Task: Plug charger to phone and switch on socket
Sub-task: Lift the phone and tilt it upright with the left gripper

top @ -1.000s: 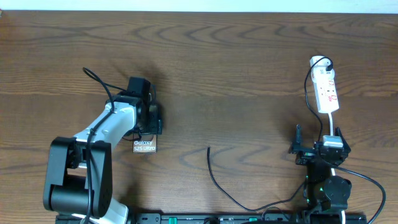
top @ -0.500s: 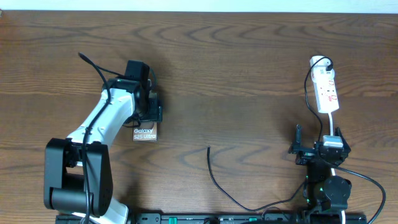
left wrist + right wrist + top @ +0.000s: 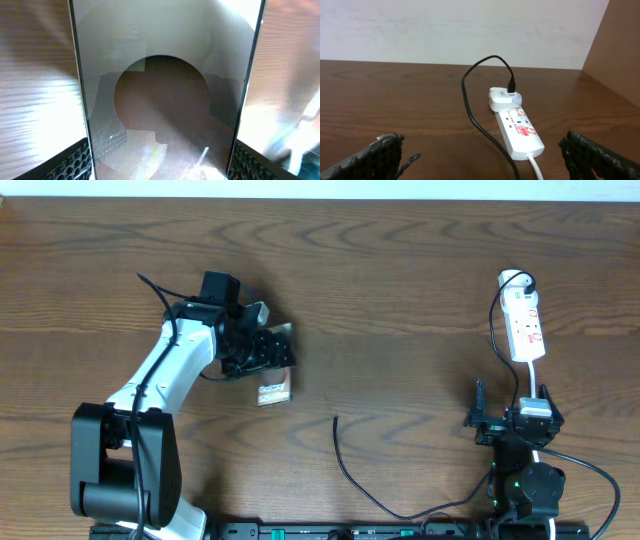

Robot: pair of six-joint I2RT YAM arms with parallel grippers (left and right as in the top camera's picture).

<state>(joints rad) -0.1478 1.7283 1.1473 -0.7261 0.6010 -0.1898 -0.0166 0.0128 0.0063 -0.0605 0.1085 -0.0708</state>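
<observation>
Worktop [image 3: 400, 270]: dark brown woodgrain, filled the overhead frame. Wall [image 3: 445, 30]: plain white, spanned the right wrist view's top. Panel [image 3: 620, 45]: brown, stood upper right there.

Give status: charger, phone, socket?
Done: thin black charger cable is plugged into the white adapter on the white power strip. In hand: left gripper grips the bronze-brown phone. Left: cable's free tip lies unplugged; switch state unclear; right gripper open, parked.

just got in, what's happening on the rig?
The left pincer is shut on the phone, left of centre. The free tip of the charger lies on the table, plugged into nothing. The right pincer is open and idle near the socket, whose white adapter holds the cable's other end.
</observation>
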